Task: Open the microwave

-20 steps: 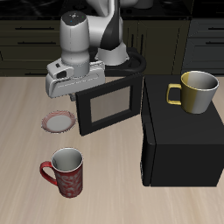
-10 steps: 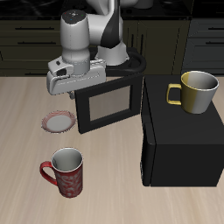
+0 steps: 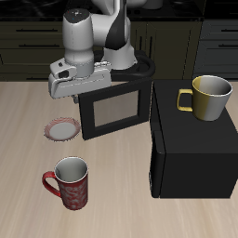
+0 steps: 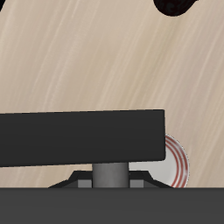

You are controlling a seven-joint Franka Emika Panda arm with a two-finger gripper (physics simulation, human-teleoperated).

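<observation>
The microwave is a large matte black box on the table. Its door stands swung wide open, grey window facing the table's front edge. My gripper sits on the door's top outer corner, its fingers hidden behind the door edge. In the wrist view the door's black edge runs across, with a grey handle post right beside it. The door follows my hand, so the gripper appears shut on the handle.
A yellow mug stands on top of the microwave. A red mug stands near the table's front edge. A small white plate with a red rim lies beside the open door and also shows in the wrist view. Dark cabinets line the back.
My hand has moved a little up and away from the microwave body, and the door has swung slightly wider with it.
</observation>
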